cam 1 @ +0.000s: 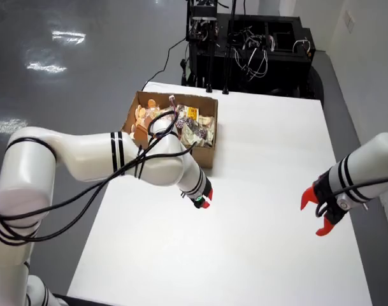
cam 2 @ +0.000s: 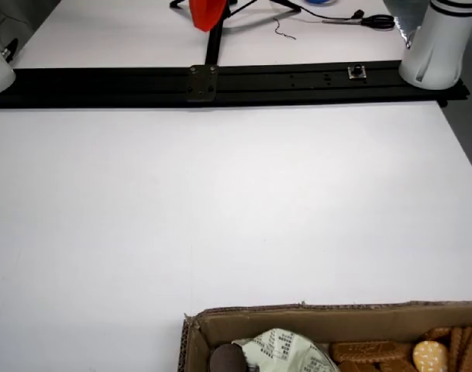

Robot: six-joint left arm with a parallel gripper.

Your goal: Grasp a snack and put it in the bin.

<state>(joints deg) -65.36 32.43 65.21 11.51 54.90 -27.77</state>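
Cardboard box (cam 2: pixel 329 322) at table (cam 1: pixel 244 242) edge holds all visible snacks (cam 1: pixel 187 124); none lies loose. Left arm's gripper (cam 1: pixel 203 199) hangs beside box, finger state indeterminate. Right arm's red gripper (cam 1: pixel 321 213) spread, empty. Judged: nothing left visibly to collect

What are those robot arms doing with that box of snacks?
Two white robot arms stand at a white table. A brown cardboard box at the table's far side is full of snack packets and biscuits. The arm on the left of the overhead view bends low beside the box, and its gripper's red fingertips are in view. The arm on the right holds its red-fingered gripper open over bare table, holding nothing. No loose snack shows on the table.
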